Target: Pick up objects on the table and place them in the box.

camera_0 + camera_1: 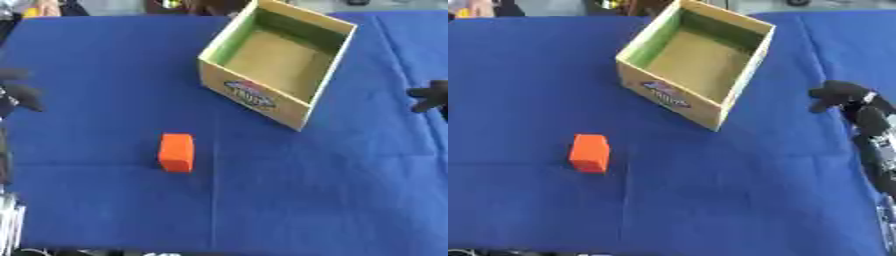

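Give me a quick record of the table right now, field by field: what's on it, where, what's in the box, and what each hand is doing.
surface: blue cloth
box: open cardboard box, far centre, turned askew, logo on its near wall
box contents: nothing visible inside
block: orange block, on the cloth, nearer than the box and to its left, apart from it
left hand: at the left edge, holding nothing
right hand: at the right edge, right of the box, fingers open, holding nothing
task state: block not yet in the box
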Controlling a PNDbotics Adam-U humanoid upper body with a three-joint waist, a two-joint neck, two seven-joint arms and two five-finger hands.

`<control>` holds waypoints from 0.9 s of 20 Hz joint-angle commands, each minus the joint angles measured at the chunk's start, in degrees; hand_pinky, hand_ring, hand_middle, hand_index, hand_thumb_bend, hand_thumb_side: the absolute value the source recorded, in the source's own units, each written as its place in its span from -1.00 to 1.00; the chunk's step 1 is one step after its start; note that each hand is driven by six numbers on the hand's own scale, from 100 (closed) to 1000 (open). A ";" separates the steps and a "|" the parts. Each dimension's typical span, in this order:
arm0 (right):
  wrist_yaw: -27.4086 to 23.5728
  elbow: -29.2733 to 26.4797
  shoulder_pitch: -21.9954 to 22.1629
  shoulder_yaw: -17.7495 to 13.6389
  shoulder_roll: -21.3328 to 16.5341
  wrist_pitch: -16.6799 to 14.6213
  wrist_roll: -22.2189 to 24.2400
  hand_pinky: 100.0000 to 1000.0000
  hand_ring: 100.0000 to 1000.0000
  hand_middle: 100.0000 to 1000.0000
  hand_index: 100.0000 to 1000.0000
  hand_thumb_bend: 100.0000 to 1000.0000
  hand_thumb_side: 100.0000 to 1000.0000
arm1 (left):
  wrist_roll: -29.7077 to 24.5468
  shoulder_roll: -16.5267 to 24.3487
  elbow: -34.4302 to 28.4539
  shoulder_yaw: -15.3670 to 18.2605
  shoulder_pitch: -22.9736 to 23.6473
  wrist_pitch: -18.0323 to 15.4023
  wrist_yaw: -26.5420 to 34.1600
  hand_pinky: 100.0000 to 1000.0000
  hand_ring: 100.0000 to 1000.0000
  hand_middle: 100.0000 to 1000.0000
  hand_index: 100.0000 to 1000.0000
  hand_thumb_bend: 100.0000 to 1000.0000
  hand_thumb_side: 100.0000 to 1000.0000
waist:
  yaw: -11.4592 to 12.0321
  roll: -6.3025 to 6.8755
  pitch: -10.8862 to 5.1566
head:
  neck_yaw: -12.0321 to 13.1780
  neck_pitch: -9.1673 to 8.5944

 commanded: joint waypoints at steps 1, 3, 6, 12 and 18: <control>0.35 -1.17 0.15 -0.10 -0.76 -0.69 -0.21 0.83 0.59 0.07 0.67 -1.00 0.88 | 0.04 1.45 -1.07 0.27 -0.10 0.14 -0.16 -0.22 -0.02 0.16 0.74 -1.00 0.95 | -0.07 -0.21 -1.08 | 0.10 -0.78; 0.39 -1.17 0.67 -0.29 -0.86 -0.91 -0.40 0.83 0.59 0.07 0.67 -1.00 0.87 | -0.13 1.78 -1.07 0.24 0.00 0.21 -0.20 -0.22 -0.02 0.15 0.74 -1.00 0.96 | 0.08 -0.38 -1.48 | 0.10 -0.49; 0.33 -1.17 0.88 -0.47 -0.82 -0.80 -0.67 0.84 0.59 0.07 0.67 -1.00 0.88 | -0.26 2.05 -1.07 0.33 0.15 0.41 -0.23 -0.22 -0.02 0.15 0.74 -1.00 0.95 | 0.30 -0.38 -1.83 | 0.12 -0.29; 0.07 -1.17 0.96 -0.50 -0.77 0.00 -0.60 0.84 0.59 0.07 0.67 -1.00 0.89 | -4.03 10.00 -1.07 0.55 -0.81 4.35 -11.58 -0.20 0.01 0.20 0.73 -1.00 0.73 | 0.43 -0.15 -2.49 | -0.16 0.52; -0.44 -1.17 1.10 -0.27 -0.92 0.34 -0.27 0.84 0.59 0.07 0.68 -1.00 0.90 | -12.90 21.54 -1.07 -3.81 -5.05 6.56 -30.88 -0.09 0.15 0.33 0.75 -1.00 0.77 | -0.54 0.17 -3.11 | 0.23 1.35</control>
